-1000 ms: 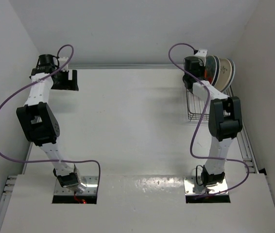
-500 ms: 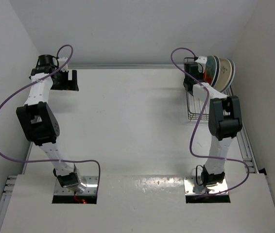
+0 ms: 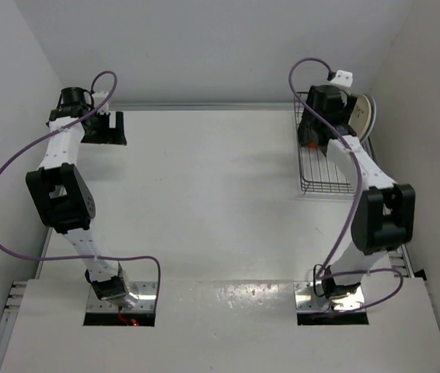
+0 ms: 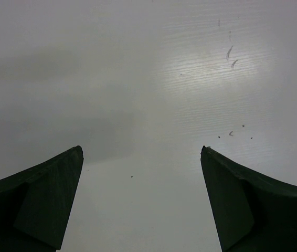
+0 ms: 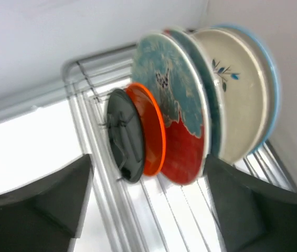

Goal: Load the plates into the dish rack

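Several plates stand on edge in the dish rack (image 5: 83, 75) in the right wrist view: a small black plate (image 5: 121, 134), a small orange plate (image 5: 152, 131), a red-and-teal floral plate (image 5: 176, 110) and a cream plate with a blue sprig (image 5: 239, 89). A teal edge shows between the last two, and a light-blue rim behind them. My right gripper (image 5: 148, 159) hangs open just in front of the plates, with nothing in its jaws. From above, the right gripper (image 3: 319, 124) is over the far end of the dish rack (image 3: 325, 177). My left gripper (image 4: 140, 149) is open over bare table, at the far left corner (image 3: 105, 127).
The rack sits in the far right corner against both walls. The near half of the rack holds bare wires (image 3: 323, 167). The white table (image 3: 204, 194) lies between the two arms. Purple cables (image 3: 2, 179) loop off both arms.
My right gripper opened and drew back from the plates. The right arm's elbow swung out to the right. The left arm has not moved.
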Robot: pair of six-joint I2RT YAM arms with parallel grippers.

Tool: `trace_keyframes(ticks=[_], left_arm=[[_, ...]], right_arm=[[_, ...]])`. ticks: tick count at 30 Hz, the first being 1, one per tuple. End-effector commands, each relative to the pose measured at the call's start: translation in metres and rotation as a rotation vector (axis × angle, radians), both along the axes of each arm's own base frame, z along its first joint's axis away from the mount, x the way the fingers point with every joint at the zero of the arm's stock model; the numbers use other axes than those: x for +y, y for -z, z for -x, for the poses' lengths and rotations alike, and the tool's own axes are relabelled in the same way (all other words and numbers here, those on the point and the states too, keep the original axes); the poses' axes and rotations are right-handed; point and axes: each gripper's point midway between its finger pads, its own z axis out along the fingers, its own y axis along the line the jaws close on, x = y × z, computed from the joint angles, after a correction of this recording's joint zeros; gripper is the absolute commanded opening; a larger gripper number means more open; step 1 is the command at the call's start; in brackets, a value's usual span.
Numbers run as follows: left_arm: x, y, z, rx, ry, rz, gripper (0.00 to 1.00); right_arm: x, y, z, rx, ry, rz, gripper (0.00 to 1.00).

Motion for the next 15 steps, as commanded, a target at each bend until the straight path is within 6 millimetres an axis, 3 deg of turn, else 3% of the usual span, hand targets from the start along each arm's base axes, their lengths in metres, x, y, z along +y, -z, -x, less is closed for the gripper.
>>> trace_keyframes(ticks=[1, 2, 3, 4, 5, 6, 8, 9, 10, 11, 12, 13, 14, 15], left_arm=[[0.004, -0.042, 0.001, -0.103, 0.002, -0.042, 0.99], [0.006, -0.044, 0.004, -0.107, -0.006, -0.052, 0.99], [0.009, -0.048, 0.005, -0.113, -0.01, -0.073, 0.99], [0.013, -0.05, 0.01, -0.11, -0.03, -0.097, 0.99], [0.015, -0.045, 0.015, -0.096, -0.03, -0.113, 0.99], [0.02, -0.044, 0.018, -0.086, -0.043, -0.141, 0.99], [0.017, -0.041, 0.029, -0.072, -0.04, -0.162, 0.99], [0.01, -0.041, 0.029, -0.079, -0.018, -0.179, 0.99], [0.008, -0.039, 0.032, -0.07, -0.019, -0.191, 0.99], [0.004, -0.039, 0.033, -0.077, -0.015, -0.2, 0.99], [-0.006, -0.039, 0.036, -0.083, 0.015, -0.205, 0.99], [-0.012, -0.035, 0.037, -0.074, 0.028, -0.203, 0.99], [-0.017, -0.036, 0.039, -0.078, 0.039, -0.203, 0.99], [-0.024, -0.031, 0.04, -0.068, 0.051, -0.188, 0.99]], right_arm=[[0.01, -0.052, 0.03, -0.072, -0.112, -0.065, 0.96], [0.022, -0.059, 0.043, -0.073, -0.195, -0.106, 1.0], [0.01, -0.058, 0.066, -0.015, -0.197, -0.134, 1.0], [0.03, -0.053, 0.074, 0.011, -0.312, -0.205, 1.0], [0.015, -0.053, 0.094, 0.019, -0.291, -0.229, 1.0], [0.021, -0.045, 0.124, 0.092, -0.322, -0.272, 1.0], [0.019, -0.038, 0.158, 0.122, -0.306, -0.288, 1.0], [0.014, -0.009, 0.188, 0.235, -0.264, -0.319, 1.0], [0.013, -0.009, 0.212, 0.217, -0.251, -0.319, 1.0], [0.013, 0.0, 0.224, 0.233, -0.218, -0.355, 1.0], [0.019, 0.03, 0.258, 0.303, -0.213, -0.394, 1.0], [0.02, 0.043, 0.268, 0.33, -0.202, -0.409, 1.0], [0.031, 0.084, 0.291, 0.426, -0.176, -0.497, 1.0], [0.033, 0.08, 0.298, 0.41, -0.168, -0.511, 1.0]])
